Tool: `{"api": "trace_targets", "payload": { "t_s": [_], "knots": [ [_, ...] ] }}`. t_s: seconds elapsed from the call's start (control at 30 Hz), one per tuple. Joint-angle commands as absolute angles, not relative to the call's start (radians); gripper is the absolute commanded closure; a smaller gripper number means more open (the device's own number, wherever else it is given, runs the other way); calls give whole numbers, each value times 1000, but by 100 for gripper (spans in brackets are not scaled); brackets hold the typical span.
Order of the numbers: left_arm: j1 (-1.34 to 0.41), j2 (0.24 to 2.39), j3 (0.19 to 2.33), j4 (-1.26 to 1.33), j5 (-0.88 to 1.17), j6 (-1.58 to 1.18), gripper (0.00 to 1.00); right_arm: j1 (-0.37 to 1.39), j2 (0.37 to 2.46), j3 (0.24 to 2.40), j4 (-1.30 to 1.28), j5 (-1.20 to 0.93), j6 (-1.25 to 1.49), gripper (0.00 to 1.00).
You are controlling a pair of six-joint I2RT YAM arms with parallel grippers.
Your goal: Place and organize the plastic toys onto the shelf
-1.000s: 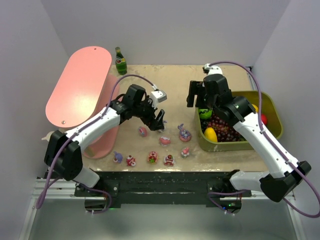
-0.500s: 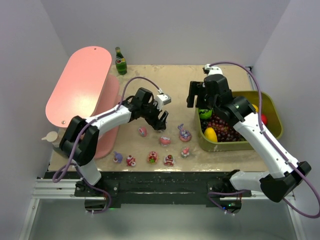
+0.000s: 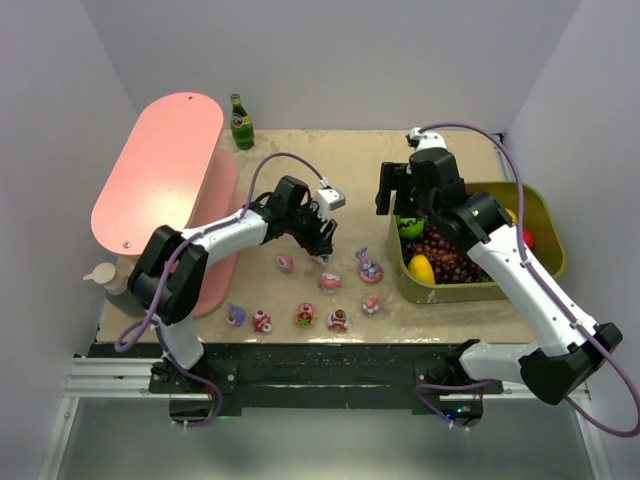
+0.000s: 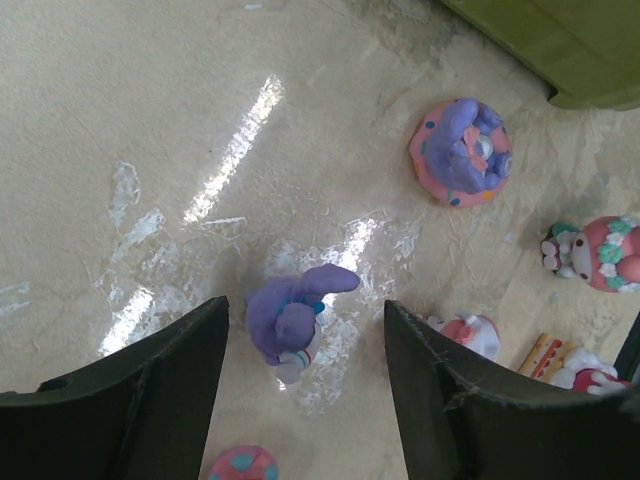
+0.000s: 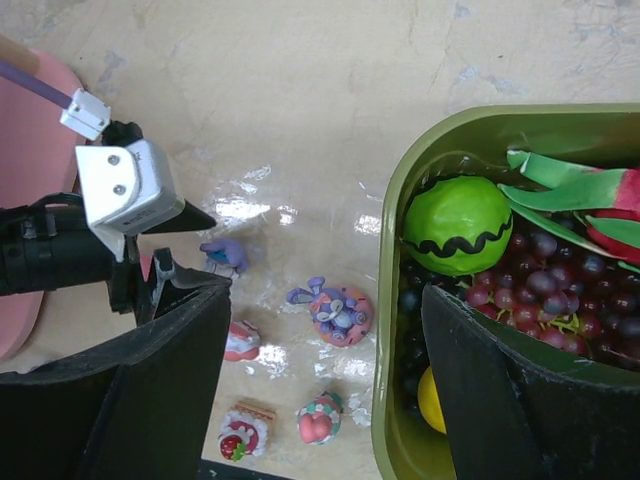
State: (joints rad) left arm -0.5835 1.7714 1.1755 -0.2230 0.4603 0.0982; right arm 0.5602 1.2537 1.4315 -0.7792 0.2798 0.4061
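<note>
Several small plastic toys lie on the tan table in front of the arms, among them a purple bunny on a pink ring (image 3: pixel 369 267) (image 4: pixel 460 152) (image 5: pixel 340 312). A small purple bunny toy (image 4: pixel 290 320) (image 5: pixel 225 255) lies flat between the fingers of my left gripper (image 4: pixel 305 325) (image 3: pixel 322 243). The jaws are open, with a gap on both sides of the toy. My right gripper (image 3: pixel 400 197) (image 5: pixel 320 315) hovers open and empty above the tub's left edge. The salmon-pink shelf (image 3: pixel 160 170) stands at the far left with nothing on its top tier.
An olive-green tub (image 3: pixel 545 215) (image 5: pixel 385 300) of fake fruit, with grapes and a green ball, sits at the right. A green bottle (image 3: pixel 241 122) stands behind the shelf. A row of toys (image 3: pixel 305 316) lies near the table's front edge.
My left arm has swung its elbow in, and the gripper has settled over the purple bunny with its jaws narrowing. The right arm has not moved.
</note>
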Motion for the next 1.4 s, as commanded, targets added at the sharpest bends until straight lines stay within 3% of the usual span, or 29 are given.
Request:
{"api": "trace_targets", "payload": {
  "t_s": [0.0,0.33,0.43,0.47,0.5,0.97,1.13,1.37],
  "knots": [
    [-578,1813,1223,-201,489,153,42,551,1246,1468,-781,313,374,20],
    [-575,1832,1223,-160,503,120,68,546,1235,1463,-773,301,379,20],
    [-575,1832,1226,-152,463,97,86,545,1226,1456,-772,307,377,20],
    [-577,1827,1227,-149,434,92,97,543,1223,1453,-770,308,377,20],
    [-575,1822,1226,-146,414,80,100,543,1223,1451,-769,308,379,20],
    [-577,1594,1339,-221,88,-156,100,542,1203,1424,-744,299,396,20],
    [-575,1529,1537,-398,-78,-202,100,543,1195,1396,-716,281,413,20],
    [-513,1562,1947,-672,-138,-267,100,543,1221,1387,-674,227,423,20]
  ]
}}
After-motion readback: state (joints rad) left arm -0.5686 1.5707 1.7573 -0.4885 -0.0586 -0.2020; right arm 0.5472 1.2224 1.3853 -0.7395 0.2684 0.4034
